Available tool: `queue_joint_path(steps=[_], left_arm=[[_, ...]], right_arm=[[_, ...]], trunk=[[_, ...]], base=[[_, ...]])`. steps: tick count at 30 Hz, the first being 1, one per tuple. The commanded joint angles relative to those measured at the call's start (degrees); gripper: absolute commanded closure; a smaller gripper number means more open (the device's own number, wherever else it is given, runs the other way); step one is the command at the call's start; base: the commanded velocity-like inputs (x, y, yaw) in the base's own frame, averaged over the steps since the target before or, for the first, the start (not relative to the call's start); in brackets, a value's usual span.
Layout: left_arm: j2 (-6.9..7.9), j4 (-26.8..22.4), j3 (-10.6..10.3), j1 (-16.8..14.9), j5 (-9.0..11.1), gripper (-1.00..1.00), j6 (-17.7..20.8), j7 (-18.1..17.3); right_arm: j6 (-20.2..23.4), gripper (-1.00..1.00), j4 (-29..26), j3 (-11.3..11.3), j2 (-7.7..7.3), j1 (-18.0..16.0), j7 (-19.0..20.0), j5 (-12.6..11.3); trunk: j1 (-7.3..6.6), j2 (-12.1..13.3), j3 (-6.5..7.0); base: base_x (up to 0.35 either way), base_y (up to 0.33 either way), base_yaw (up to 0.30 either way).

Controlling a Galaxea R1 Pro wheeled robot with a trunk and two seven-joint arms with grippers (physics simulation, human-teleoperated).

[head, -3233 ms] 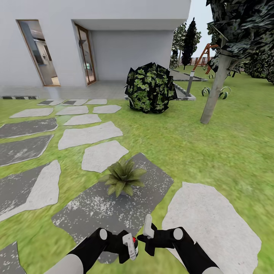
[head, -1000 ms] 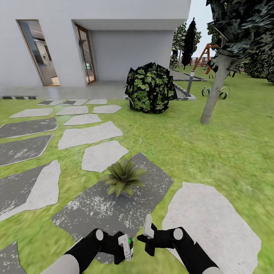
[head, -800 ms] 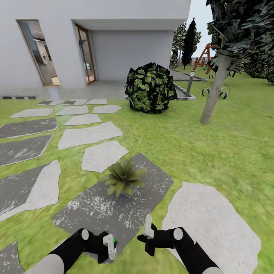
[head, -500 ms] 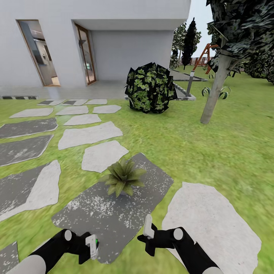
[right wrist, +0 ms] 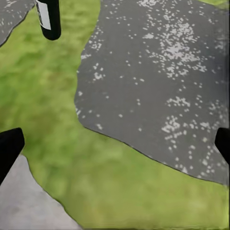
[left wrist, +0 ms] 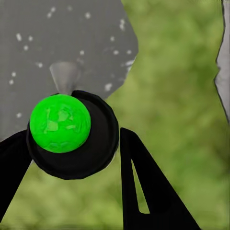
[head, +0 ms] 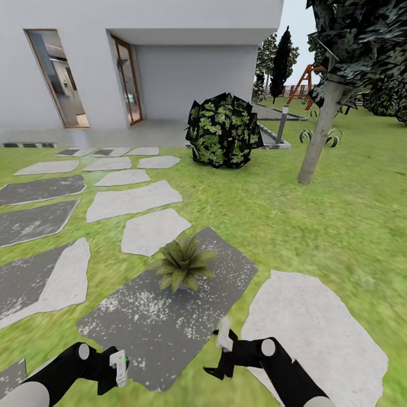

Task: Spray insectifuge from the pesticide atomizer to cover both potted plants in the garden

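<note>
The garden (head: 316, 226) spreads as lawn around a dark speckled paving slab (head: 169, 305), the landmark here. One potted plant (head: 182, 264) sits on the slab's far part. At the slab's near left edge the left claw (head: 116, 367) is clamped on the pesticide atomizer (left wrist: 72, 134), whose green-marked end faces the left wrist camera. The bottle looks light, rigid and smooth, so a mid-body hold suits it best. At the slab's near right edge the right claw (head: 223, 353) is spread wide, empty.

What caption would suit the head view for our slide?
Left gripper holding the pesticide atomizer near a potted plant on dark paving.
</note>
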Motion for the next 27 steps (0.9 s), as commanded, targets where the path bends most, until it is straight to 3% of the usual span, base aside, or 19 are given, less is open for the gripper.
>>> queue_joint_path(steps=[1, 4, 7, 15, 19, 20, 21, 24, 27], left_arm=[[-0.03, -0.02, 0.11, -0.02, -0.41, 1.0, -0.18, 0.1], [-0.28, 0.05, 1.62, 0.02, 0.38, 1.0, 1.68, 1.4], [-1.02, 0.39, 3.2, 0.06, 1.64, 1.0, 2.77, 4.11], [-2.69, 4.94, 6.23, 0.06, 6.0, 1.0, 4.94, 8.71], [-3.16, 5.24, 7.06, 0.0, 6.73, 1.0, 11.78, 9.16], [-3.28, 4.98, 7.3, -0.04, 6.87, 1.0, 15.96, 9.11], [-3.64, 4.77, 7.47, -0.36, 6.95, 1.0, 21.18, 8.89], [-4.46, 4.67, 7.6, -1.0, 7.0, 1.0, 26.22, 8.78], [-5.45, 4.55, 7.59, -2.09, 7.01, 1.0, 30.15, 8.72]], right_arm=[[-0.42, -1.0, 0.11, -0.7, -0.29, -0.02, -1.74, 0.55], [-0.43, -1.0, 2.56, -5.19, -1.82, 0.09, -10.11, 0.41], [-0.56, -1.0, 9.86, -10.53, -2.4, 0.19, -19.53, 0.33], [-4.13, -1.0, 20.23, -18.8, -2.71, 0.32, -37.16, 0.21], [-6.57, -1.0, 22.23, -23.82, -2.67, 0.61, -46.19, 0.15], [-7.66, -1.0, 22.9, -26.57, -2.65, 1.03, -49.05, 0.13], [-9.49, -1.0, 23.65, -30.82, -2.64, 1.78, -51.12, 0.11], [-11.53, -1.0, 24.16, -36.45, -2.67, 2.4, -52.18, 0.16], [-12.44, -1.0, 24.19, -39.51, -2.76, 2.61, -52.44, 0.18]], trunk=[[-0.01, -0.02, -0.05], [-0.01, -0.02, -0.05], [-0.01, -0.02, -0.05], [-0.01, -0.02, -0.05], [-0.01, -0.02, -0.05], [-0.01, -0.02, -0.05], [-0.01, -0.02, -0.05], [-0.01, -0.02, -0.05], [-0.01, -0.02, -0.05]], base=[[0.0, 0.0, 0.0], [0.0, 0.0, 0.0], [0.0, 0.0, 0.0], [0.0, 0.0, 0.0], [0.0, 0.0, 0.0], [0.0, 0.0, 0.0], [0.0, 0.0, 0.0], [0.0, 0.0, 0.0], [0.0, 0.0, 0.0]])
